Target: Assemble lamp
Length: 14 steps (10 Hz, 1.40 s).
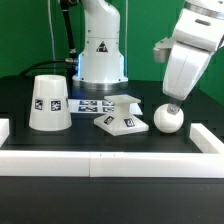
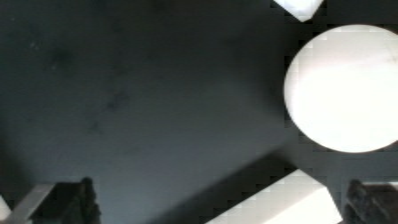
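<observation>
The lamp lies in three loose parts on the black table [image 1: 80, 136]. The ball-shaped bulb [image 1: 167, 120] sits at the exterior view's right, and the flat base [image 1: 122, 119] is just beside it toward the middle. The shade [image 1: 46, 101] stands on its wide end, well apart at the exterior view's left. Nothing is joined yet.

The end effector [image 1: 172, 102] hangs close above the bulb, its fingers [image 2: 64, 201] spread wide with nothing between them. It is not lined up for a grasp, as the wrist view shows the bulb off-centre. The marker board [image 1: 93, 104] lies just beyond the base, and the robot pedestal [image 1: 100, 50] stands farther back.
</observation>
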Each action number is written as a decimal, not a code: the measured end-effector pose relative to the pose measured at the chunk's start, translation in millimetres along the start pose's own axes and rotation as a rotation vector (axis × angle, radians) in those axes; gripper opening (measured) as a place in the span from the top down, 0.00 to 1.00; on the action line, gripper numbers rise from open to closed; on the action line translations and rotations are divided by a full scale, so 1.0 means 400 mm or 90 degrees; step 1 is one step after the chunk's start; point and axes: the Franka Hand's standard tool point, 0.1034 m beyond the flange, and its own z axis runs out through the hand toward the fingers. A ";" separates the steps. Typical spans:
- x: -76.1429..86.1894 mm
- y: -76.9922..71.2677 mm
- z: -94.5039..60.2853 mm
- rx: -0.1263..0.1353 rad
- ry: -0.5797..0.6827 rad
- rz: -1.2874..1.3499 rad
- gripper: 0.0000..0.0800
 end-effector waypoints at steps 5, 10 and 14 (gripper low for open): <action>0.000 0.001 0.000 0.000 0.001 0.001 0.13; -0.130 -0.080 -0.025 -0.047 0.054 0.023 0.13; -0.186 -0.099 -0.006 -0.041 0.072 0.013 0.13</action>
